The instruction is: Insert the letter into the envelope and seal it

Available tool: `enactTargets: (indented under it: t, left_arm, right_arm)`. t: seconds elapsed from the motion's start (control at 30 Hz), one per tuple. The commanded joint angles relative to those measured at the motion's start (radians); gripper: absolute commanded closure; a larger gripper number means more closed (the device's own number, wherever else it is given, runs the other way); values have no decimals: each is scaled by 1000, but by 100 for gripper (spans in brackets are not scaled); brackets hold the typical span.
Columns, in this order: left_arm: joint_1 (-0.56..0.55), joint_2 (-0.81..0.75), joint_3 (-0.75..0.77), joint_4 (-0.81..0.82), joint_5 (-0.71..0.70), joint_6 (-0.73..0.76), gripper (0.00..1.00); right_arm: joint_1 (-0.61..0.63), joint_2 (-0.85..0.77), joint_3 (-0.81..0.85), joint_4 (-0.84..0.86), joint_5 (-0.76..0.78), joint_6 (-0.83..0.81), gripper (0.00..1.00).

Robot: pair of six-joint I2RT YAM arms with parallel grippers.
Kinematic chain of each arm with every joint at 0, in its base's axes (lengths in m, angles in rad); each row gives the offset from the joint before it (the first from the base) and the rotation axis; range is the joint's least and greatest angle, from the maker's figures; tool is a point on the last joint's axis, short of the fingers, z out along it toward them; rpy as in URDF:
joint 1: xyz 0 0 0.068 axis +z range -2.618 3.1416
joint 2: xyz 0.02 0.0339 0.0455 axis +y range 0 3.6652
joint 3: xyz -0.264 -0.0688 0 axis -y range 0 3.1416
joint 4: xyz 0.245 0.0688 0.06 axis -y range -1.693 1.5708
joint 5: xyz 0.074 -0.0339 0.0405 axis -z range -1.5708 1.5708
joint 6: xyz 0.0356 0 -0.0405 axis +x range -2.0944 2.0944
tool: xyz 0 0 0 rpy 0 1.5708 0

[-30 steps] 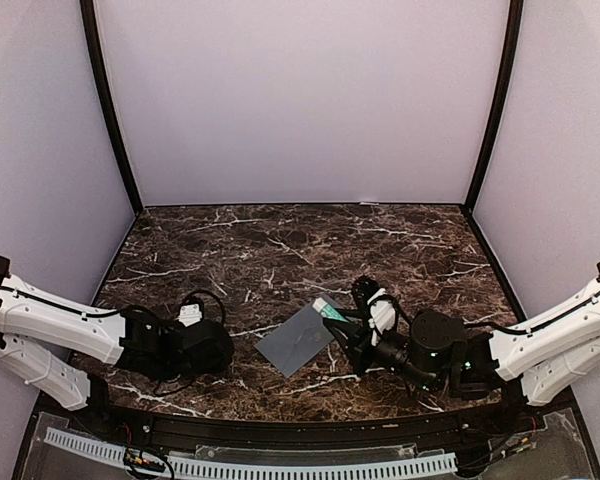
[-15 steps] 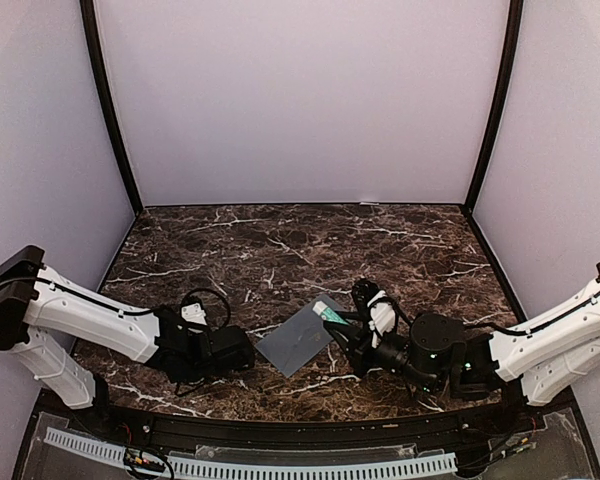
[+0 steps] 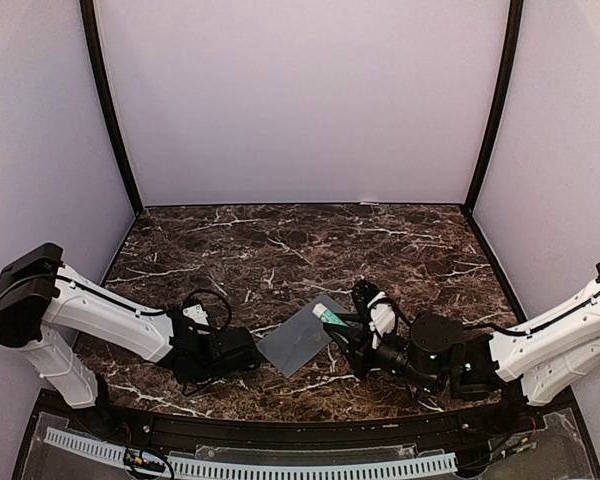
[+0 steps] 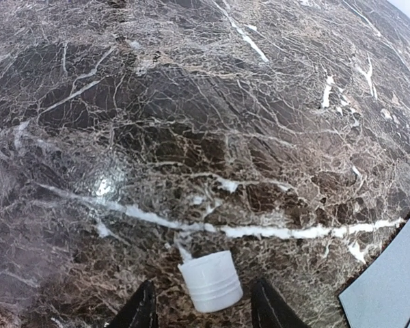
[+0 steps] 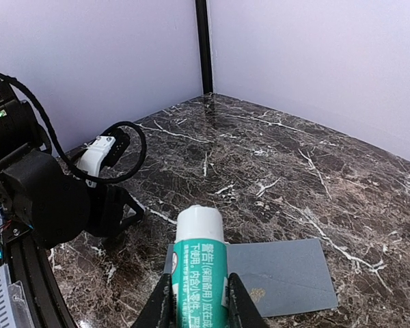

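Observation:
The grey-blue envelope (image 3: 298,341) lies flat near the table's front, its flap folded down with a small gold mark (image 5: 257,294) at the tip. The letter is out of view. My right gripper (image 3: 340,326) is just right of the envelope and shut on a white-and-green glue stick (image 5: 199,263), whose white end points over the envelope (image 5: 287,273). My left gripper (image 3: 244,352) sits low just left of the envelope. Its open fingers (image 4: 142,309) flank a small white cap (image 4: 210,281) lying on the marble, with a gap on each side. The envelope's corner (image 4: 389,287) shows at that view's lower right.
The table is dark veined marble (image 3: 300,250) boxed in by pale walls with black corner posts (image 3: 110,110). A black cable loop (image 5: 116,154) and the left arm's dark wrist (image 5: 41,198) stand close to the envelope's left side.
My left arm has lowered its gripper a little, close to the envelope's left edge. The right gripper and glue stick have stayed put.

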Motion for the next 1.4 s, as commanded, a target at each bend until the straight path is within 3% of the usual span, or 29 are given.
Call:
enactTargets:
  t: [0.0,0.87,1.0,1.17,1.37]
  left_arm:
    - [25,15,8,34,-21,29,54]
    - [34,91,41,128,25,149,78]
    - [26,78,34,193,41,287,79]
    - [26,41,10,379,189,556,79]
    - [26,-49,29,390,356,776,79]
  right_arm:
    - [-4,0,-7,16,-9,13,100]
    - [-4,-12,1,-28,-10,21,100]
    - [-5,-47,-2,-67,1,23,100]
    - [-7,-127,-16,-129,0,24,100]
    - [-23,-242,-46,-191,-53,32,100]
